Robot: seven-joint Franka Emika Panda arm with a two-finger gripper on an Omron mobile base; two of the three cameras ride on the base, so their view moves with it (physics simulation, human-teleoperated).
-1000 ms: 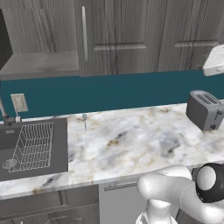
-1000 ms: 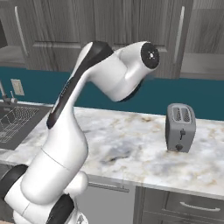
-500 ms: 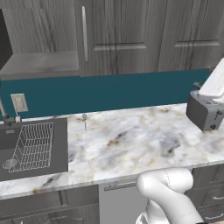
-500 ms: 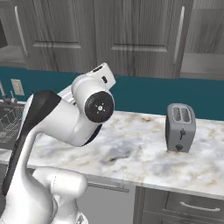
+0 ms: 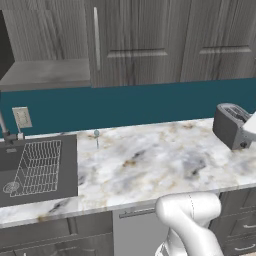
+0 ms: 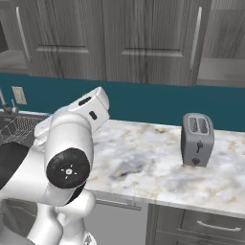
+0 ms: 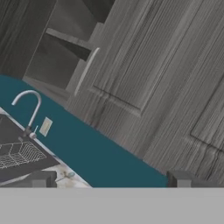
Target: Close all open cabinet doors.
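Note:
The cabinet doors run along the wall above the counter. One shut door (image 5: 135, 45) carries a long silver bar handle (image 5: 96, 45); another shut door (image 5: 220, 45) hangs to its right. Left of the handle a cabinet stands open, its grey shelf (image 5: 45, 75) bare. In the hand view the same handled door (image 7: 131, 65) and the open cabinet's shelves (image 7: 65, 43) lie tilted. My gripper (image 7: 113, 183) is open, well short of the doors, with nothing between its fingertips (image 7: 43, 179). My folded arm (image 6: 72, 153) rises at the left of the right base view.
A silver toaster (image 6: 197, 139) stands on the marble counter (image 5: 150, 160). The sink (image 5: 35, 167) with a wire rack, a faucet (image 7: 28, 105) and a wall outlet (image 5: 22, 117) lie to the left. Drawer fronts (image 6: 201, 225) run under the counter.
My arm has folded down from a high raised pose, and the hand has dropped lower along the right edge of the left base view. The jaws stay wide apart.

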